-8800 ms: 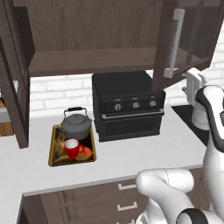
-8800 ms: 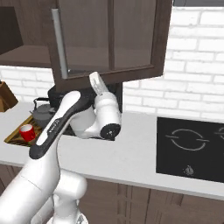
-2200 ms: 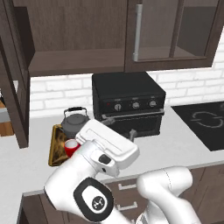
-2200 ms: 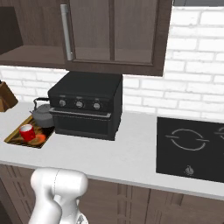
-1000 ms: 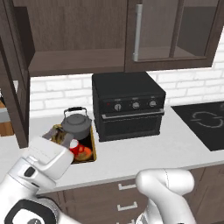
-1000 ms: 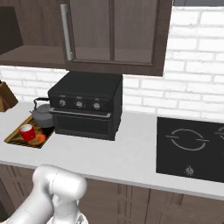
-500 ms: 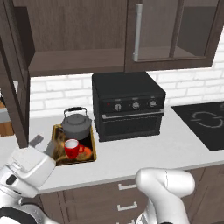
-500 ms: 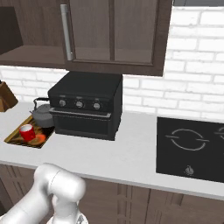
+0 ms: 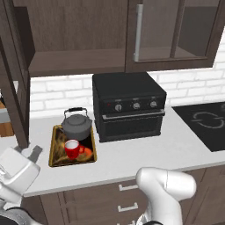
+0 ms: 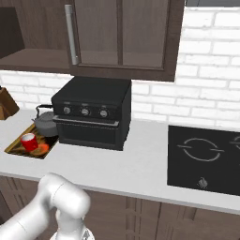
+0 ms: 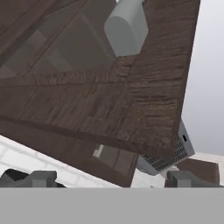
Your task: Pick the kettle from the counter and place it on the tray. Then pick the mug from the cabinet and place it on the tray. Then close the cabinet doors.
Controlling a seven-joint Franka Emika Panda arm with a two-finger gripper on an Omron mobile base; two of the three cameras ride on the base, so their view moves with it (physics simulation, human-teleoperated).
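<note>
Kettle [image 9: 77,125] and mug [image 9: 72,148] are both sitting on the tray [image 9: 56,157], left-center of frame. Right cabinet door [image 9: 176,33] looks shut; I'm going for the left door [image 11: 109,100], pincer [image 11: 109,179] wide open, holding nothing.

The cabinet [image 9: 79,30] is dark brown wood with a visible grain, matt; in the hand view the grain of the door frame [image 11: 131,100] runs in coarse streaks. Its doors [image 10: 122,33] carry smooth glass panes and a grey metal bar handle [image 9: 139,33]. At nine o'clock from the matt black oven [image 9: 127,105], the kettle [image 9: 77,125] looks like dull grey metal. The mug [image 9: 72,148] is glossy red. The counter [image 9: 132,158] is smooth and pale.
</note>
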